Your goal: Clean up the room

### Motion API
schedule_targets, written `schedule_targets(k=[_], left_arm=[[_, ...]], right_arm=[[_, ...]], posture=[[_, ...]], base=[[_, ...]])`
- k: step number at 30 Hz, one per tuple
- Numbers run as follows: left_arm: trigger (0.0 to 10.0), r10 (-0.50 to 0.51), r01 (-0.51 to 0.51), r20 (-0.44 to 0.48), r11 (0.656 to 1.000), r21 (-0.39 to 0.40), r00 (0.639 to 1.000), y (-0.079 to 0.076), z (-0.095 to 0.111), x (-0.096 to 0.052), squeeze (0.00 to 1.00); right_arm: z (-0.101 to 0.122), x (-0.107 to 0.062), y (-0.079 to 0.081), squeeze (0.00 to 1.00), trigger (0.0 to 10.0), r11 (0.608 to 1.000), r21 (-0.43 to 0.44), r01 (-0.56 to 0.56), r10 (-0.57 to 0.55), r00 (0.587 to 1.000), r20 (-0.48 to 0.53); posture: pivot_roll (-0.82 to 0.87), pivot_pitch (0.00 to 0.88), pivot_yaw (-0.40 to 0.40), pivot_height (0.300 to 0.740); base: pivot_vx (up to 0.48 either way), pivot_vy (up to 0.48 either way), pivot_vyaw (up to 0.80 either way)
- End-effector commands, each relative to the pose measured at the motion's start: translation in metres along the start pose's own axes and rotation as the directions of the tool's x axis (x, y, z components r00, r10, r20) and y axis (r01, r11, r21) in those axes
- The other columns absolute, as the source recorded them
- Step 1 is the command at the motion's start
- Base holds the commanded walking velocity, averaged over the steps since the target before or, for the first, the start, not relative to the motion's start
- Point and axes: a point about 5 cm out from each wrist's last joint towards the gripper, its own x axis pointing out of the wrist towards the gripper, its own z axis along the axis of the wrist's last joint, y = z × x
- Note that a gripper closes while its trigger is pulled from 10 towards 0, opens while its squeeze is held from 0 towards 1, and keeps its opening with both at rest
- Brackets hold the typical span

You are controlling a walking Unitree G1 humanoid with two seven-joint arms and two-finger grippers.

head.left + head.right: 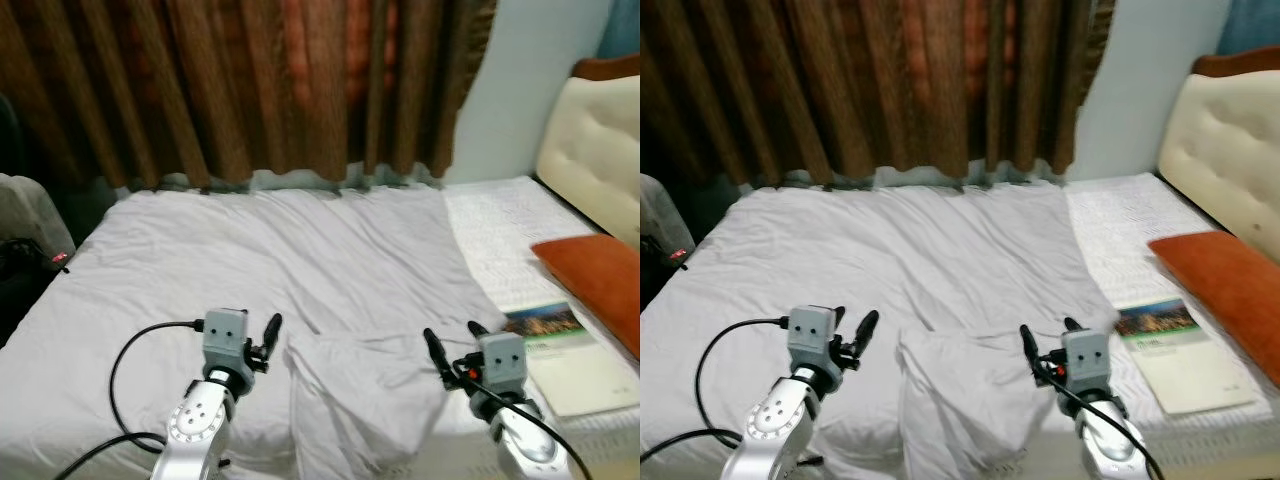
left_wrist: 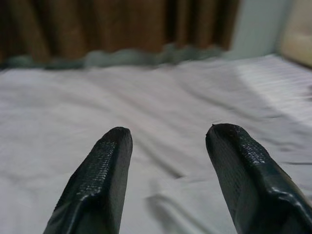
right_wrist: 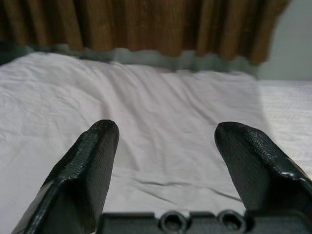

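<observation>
A bed (image 1: 300, 240) with a pale grey sheet stretches out before me. A turned-back fold of the sheet (image 1: 360, 390) bunches at the near edge, between my two arms. My left gripper (image 1: 252, 328) hovers over the sheet just left of that fold, open, with nothing between its fingers (image 2: 105, 165). On the fold's right side my right gripper (image 1: 452, 336) is also open and empty, its fingers (image 3: 92, 156) pointing up the bed. A booklet (image 1: 560, 350) with a landscape photo on its cover lies on the bed's right side, beside the right gripper.
An orange pillow (image 1: 600, 280) rests at the right edge below a cream tufted headboard (image 1: 595, 150). Brown curtains (image 1: 250, 80) hang behind the bed. A grey bundle (image 1: 25, 215) and a dark bag (image 1: 20, 275) stand off the bed's left side.
</observation>
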Motion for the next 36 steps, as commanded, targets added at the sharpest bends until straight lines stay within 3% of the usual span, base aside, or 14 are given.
schedule_targets(k=[1, 3, 8, 9, 11, 12, 18, 19, 23, 26, 31, 33, 34, 36], left_arm=[[10.0, -0.001, 0.001, -0.02, 1.0, -0.013, 1.0, -0.004, -0.002, 0.004, 0.0], [10.0, 0.013, -0.014, -0.046, 0.999, -0.035, 0.999, 0.0, -0.006, 0.011, 0.0], [10.0, -0.051, 0.055, -0.142, 0.998, 0.028, 0.989, 0.001, -0.015, 0.036, 0.0], [10.0, -0.081, 0.078, -0.168, 0.997, -0.023, 0.983, 0.0, -0.016, 0.048, 1.0], [10.0, -0.089, 0.085, -0.205, 0.996, -0.026, 0.975, -0.001, -0.018, 0.053, 1.0], [10.0, -0.085, 0.07, -0.222, 0.995, -0.074, 0.971, 0.0, -0.018, 0.06, 1.0], [10.0, -0.044, -0.007, -0.268, 0.983, -0.186, 0.962, 0.002, -0.009, 0.077, 1.0], [10.0, -0.044, -0.007, -0.268, 0.983, -0.186, 0.962, 0.002, -0.009, 0.077, 1.0], [10.0, -0.004, -0.054, -0.182, 0.948, -0.315, 0.983, 0.005, 0.02, 0.094, 1.0], [10.0, 0.036, -0.065, -0.085, 0.923, -0.379, 0.996, 0.012, 0.045, 0.103, 1.0], [10.0, 0.077, -0.078, -0.018, 0.909, -0.409, 0.997, 0.02, 0.061, 0.106, 1.0], [10.0, 0.068, -0.066, -0.012, 0.876, -0.478, 0.998, 0.019, 0.06, 0.106, 1.0], [10.0, 0.058, -0.059, -0.018, 0.862, -0.504, 0.998, 0.016, 0.058, 0.107, 0.0], [10.0, 0.042, -0.053, -0.033, 0.857, -0.513, 0.999, 0.009, 0.055, 0.107, 0.0]], right_arm=[[-0.001, -0.004, -0.009, 0.0, 10.0, 1.0, -0.016, 0.021, -0.021, 1.0, -0.013], [-0.002, -0.007, -0.009, 0.0, 10.0, 1.0, -0.012, 0.018, -0.019, 1.0, -0.021], [-0.007, -0.011, 0.0, 0.0, 10.0, 0.999, -0.027, -0.039, 0.038, 0.998, -0.053], [-0.009, -0.018, 0.006, 0.0, 10.0, 0.998, -0.018, -0.062, 0.06, 0.995, -0.073], [-0.009, -0.021, 0.009, 0.0, 10.0, 0.997, -0.016, -0.071, 0.069, 0.994, -0.08], [-0.01, -0.029, 0.014, 0.0, 10.0, 0.996, -0.02, -0.092, 0.09, 0.992, -0.092], [-0.003, -0.071, 0.031, 0.0, 10.0, 0.991, -0.018, -0.136, 0.132, 0.982, -0.136], [-0.003, -0.071, 0.031, 0.0, 10.0, 0.991, -0.018, -0.136, 0.132, 0.982, -0.136], [0.008, -0.118, 0.035, 0.0, 10.0, 0.994, -0.011, -0.111, 0.107, 0.973, -0.204], [0.018, -0.151, 0.041, 0.0, 10.0, 0.994, 0.0, -0.107, 0.103, 0.961, -0.256], [0.022, -0.176, 0.05, 0.0, 10.0, 0.995, 0.021, -0.1, 0.102, 0.947, -0.305], [0.022, -0.181, 0.055, 0.0, 10.0, 0.995, 0.035, -0.094, 0.1, 0.941, -0.323], [0.022, -0.182, 0.058, 0.0, 10.0, 0.994, 0.04, -0.1, 0.107, 0.94, -0.325], [0.023, -0.181, 0.063, 0.0, 10.0, 0.993, 0.049, -0.105, 0.115, 0.94, -0.321]], posture=[[-0.02, 0.0, 0.022, 0.74], [-0.03, 0.015, 0.017, 0.74], [-0.04, 0.056, 0.003, 0.74], [-0.07, 0.147, -0.001, 0.74], [-0.07, 0.147, -0.001, 0.74], [-0.11, 0.238, -0.003, 0.74], [-0.24, 0.448, -0.007, 0.74], [-0.24, 0.448, -0.007, 0.74], [-0.35, 0.595, -0.032, 0.74], [-0.38, 0.639, -0.045, 0.74], [-0.39, 0.671, -0.047, 0.74], [-0.38, 0.682, -0.041, 0.74], [-0.38, 0.686, -0.034, 0.74], [-0.37, 0.683, -0.022, 0.74]], base=[[0.472, 0.0, 0.0], [0.457, 0.0, 0.0], [0.242, 0.106, 0.0], [0.0, 0.0, 0.0], [0.0, 0.0, 0.0], [0.0, 0.0, 0.0], [0.0, 0.0, 0.0], [0.0, 0.0, 0.0], [0.0, 0.0, 0.0], [0.0, 0.0, 0.0], [0.0, 0.0, 0.0], [0.0, 0.0, 0.0], [0.0, 0.0, 0.0], [0.0, 0.0, 0.0]])
